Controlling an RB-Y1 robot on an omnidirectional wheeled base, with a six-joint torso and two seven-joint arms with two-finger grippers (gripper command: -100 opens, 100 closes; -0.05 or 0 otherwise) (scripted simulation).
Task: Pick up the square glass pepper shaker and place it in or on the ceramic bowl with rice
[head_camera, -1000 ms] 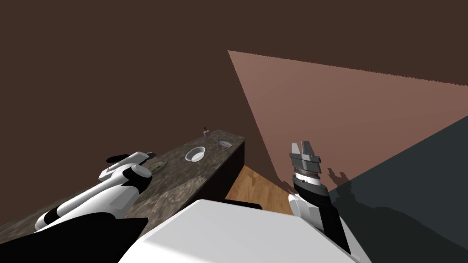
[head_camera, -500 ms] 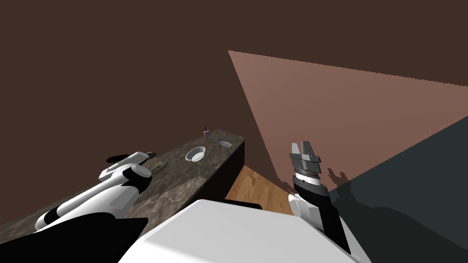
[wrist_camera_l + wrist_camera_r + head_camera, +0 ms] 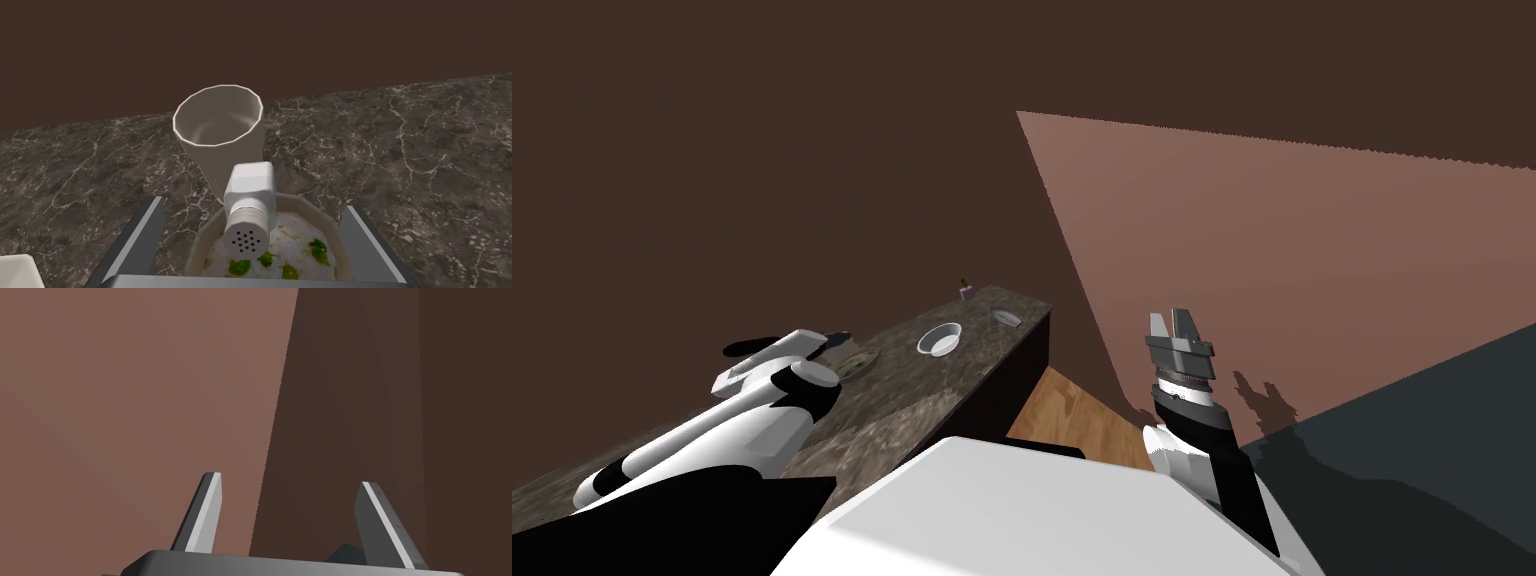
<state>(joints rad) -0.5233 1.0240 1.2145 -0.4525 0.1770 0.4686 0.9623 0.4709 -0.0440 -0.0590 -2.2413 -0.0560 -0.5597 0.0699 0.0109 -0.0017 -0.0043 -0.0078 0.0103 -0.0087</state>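
Since the earlier head view, the left arm has slid a little back along the table point(image 3: 425, 150), away from the dishes farther along it, and the lit patch and shadows on the wall have shifted. In the left wrist view the left gripper point(image 3: 251, 204) is spread wide, its fingers point(image 3: 137, 235) standing clear on either side of the bowl point(image 3: 316, 212) and touching nothing. The pepper shaker point(image 3: 247, 215), drawn white with a tan perforated cap, lies tipped on its side between them. Its body leans on the bowl's far rim and its cap points back toward the hand over the rice point(image 3: 300, 240) and its green bits. A pale cup point(image 3: 220, 135) stands upright just behind the bowl, very close to the shaker's base. The right gripper point(image 3: 1171, 320) is raised off to the side near the wall, well apart from the table, its fingers point(image 3: 207, 513) parted and empty. I judge the placing as done and the hand as backing off after letting go. The next move calls for a straight pull-back, keeping both fingers off the bowl's sides so the shaker is not jolted off the rim or knocked into the cup.
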